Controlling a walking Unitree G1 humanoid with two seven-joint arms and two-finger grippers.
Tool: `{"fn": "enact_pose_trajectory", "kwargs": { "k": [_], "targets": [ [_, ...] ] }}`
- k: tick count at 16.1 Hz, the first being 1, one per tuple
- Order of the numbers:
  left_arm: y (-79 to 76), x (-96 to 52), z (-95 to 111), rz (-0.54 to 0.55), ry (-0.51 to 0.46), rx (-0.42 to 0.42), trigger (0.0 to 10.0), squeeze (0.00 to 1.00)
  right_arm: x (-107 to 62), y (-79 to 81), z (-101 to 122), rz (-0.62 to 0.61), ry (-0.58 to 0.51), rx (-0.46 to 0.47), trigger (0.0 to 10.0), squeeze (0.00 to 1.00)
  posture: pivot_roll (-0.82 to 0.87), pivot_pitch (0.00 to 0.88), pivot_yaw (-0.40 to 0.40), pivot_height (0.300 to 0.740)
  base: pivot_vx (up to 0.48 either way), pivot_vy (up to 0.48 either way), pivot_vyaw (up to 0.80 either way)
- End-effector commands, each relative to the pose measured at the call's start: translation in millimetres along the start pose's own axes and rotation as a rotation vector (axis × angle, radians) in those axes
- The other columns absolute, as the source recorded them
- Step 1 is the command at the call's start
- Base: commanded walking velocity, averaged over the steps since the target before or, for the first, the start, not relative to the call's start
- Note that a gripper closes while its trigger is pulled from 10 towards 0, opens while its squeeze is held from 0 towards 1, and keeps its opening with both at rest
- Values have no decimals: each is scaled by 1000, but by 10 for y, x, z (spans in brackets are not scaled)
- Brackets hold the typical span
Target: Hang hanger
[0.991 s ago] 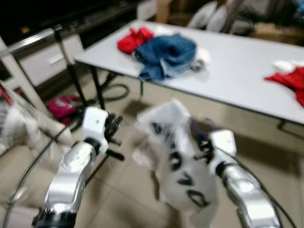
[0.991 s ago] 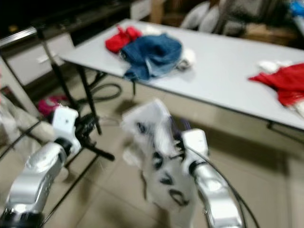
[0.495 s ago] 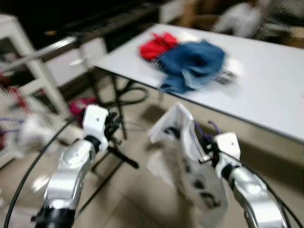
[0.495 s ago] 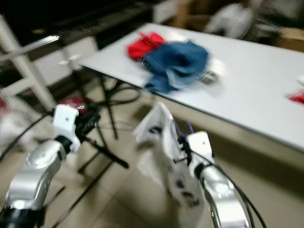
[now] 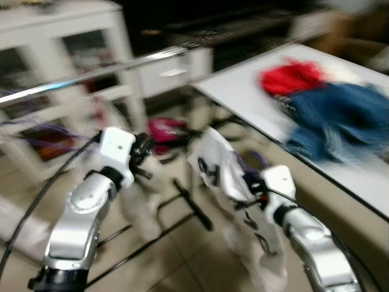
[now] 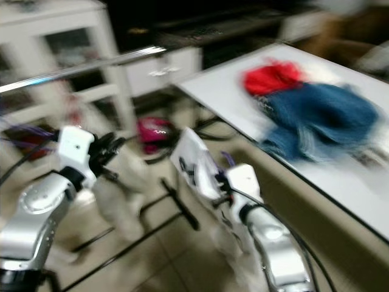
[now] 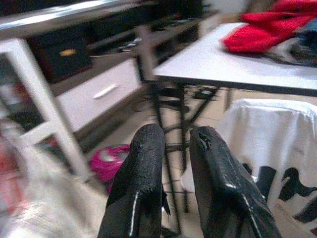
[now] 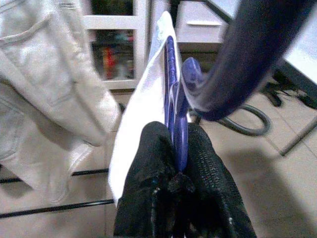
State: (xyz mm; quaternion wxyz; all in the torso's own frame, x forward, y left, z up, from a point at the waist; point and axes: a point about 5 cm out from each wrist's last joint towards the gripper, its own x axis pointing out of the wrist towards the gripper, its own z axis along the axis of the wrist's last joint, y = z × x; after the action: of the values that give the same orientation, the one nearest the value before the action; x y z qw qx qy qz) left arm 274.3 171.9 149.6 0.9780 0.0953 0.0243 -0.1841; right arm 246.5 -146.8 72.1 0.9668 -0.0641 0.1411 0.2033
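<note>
Your right gripper [image 8: 179, 171] is clamped on a purple hanger [image 8: 174, 119] that carries a white shirt [image 5: 220, 167] with black marks, held up between your two arms. The left gripper [image 7: 173, 144] grips nothing, its two fingers a narrow gap apart. Ahead of you runs one silver rail [image 5: 103, 69] on a black stand whose legs [image 5: 193, 204] cross the floor below the shirt — pale clothes [image 8: 59, 89] already hang there. Behind stands a white cabinet [image 5: 67, 36]. To your right, one white table [image 6: 225, 91] bears heaped garments: a red one [image 6: 271, 78], blue jeans [image 6: 322, 118] and white ones. A pink bundle [image 5: 163, 131] lies on the floor.
</note>
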Motion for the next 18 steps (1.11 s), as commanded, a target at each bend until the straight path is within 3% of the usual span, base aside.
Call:
{"fn": "enact_pose_trajectory", "kwargs": {
  "k": [1, 7, 9, 11, 14, 18],
  "targets": [
    [43, -15, 56, 10, -8, 16, 10000, 0, 47, 44, 127, 25, -58, -8, 10000, 0, 111, 0, 13, 740, 412, 0, 800],
    [-76, -30, 116, -28, -24, 19, 10000, 0, 50, 10, 201, 42, -82, -82, 10000, 0, 118, 0, -8, 740, 398, 0, 767],
    [-123, -58, 109, -66, -16, -7, 10000, 0, 56, -23, 301, 38, -113, -86, 10000, 0, 119, 0, -15, 740, 0, 0, 0],
    [-190, -77, 138, -137, -35, 16, 10000, 0, 51, -51, 424, 25, -160, -101, 10000, 0, 119, 0, -25, 740, 0, 0, 0],
    [-335, -123, 190, -322, -41, 24, 10000, 0, 40, -181, 611, -9, -201, 8, 10000, 0, 104, 0, -33, 740, 0, 0, 0],
    [-433, -128, 213, -465, 5, 54, 10000, 0, 75, -339, 757, -76, -163, 2, 10000, 0, 86, 0, -30, 740, 0, 0, 0]
  ]
}}
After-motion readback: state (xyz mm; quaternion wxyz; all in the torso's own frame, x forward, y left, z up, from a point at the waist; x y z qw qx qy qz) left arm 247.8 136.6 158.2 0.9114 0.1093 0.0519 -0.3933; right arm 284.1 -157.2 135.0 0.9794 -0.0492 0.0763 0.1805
